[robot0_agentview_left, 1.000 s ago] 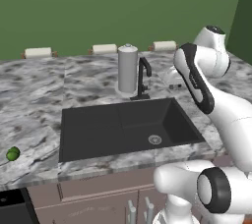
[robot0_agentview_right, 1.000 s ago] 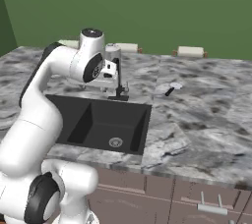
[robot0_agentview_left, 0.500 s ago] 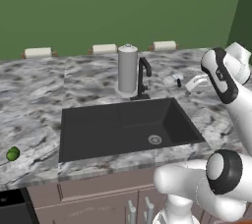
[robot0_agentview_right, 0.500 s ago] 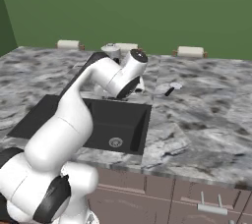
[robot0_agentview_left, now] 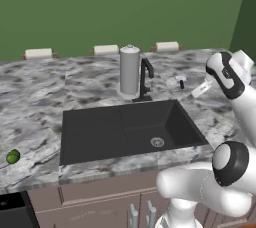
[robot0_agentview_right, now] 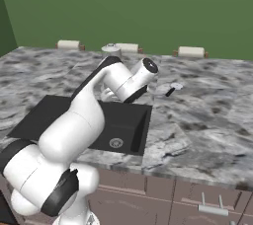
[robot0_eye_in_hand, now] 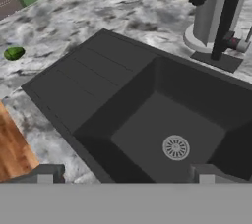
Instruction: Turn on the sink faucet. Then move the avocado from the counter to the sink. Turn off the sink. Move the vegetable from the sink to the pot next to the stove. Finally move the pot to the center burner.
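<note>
Marbled grey-and-white stone runs the width of this kitchen, the bench [robot0_agentview_left: 40, 122] set over brown cabinets with a green wall behind; at the bench's front left edge, the avocado [robot0_agentview_left: 13, 156] lies well apart from everything else, small and dark green, and it shows again in the hand view at the upper left; next comes the sink [robot0_agentview_left: 100, 132], a wide black basin with its silver drain [robot0_agentview_left: 157, 142] bare and no water visible in it; the hand [robot0_eye_in_hand: 125, 179] looks down into that basin from over its right side, and its two dark tips stand wide apart at the bottom corners of the hand view with nothing between them; behind the basin stands the sink faucet [robot0_agentview_left: 145, 78], a slim black gooseneck with its side lever toward the arm, just beside a taller grey canister [robot0_agentview_left: 129, 69]; farther right on the stone lie a few small utensils [robot0_agentview_left: 181, 80]; three pale rolls [robot0_agentview_left: 106, 50] line the back wall. By my reading the task is barely started; the tap looks off and untouched, the fruit is not yet in the basin, and every step from the lever onward remains, pot and stove included.
</note>
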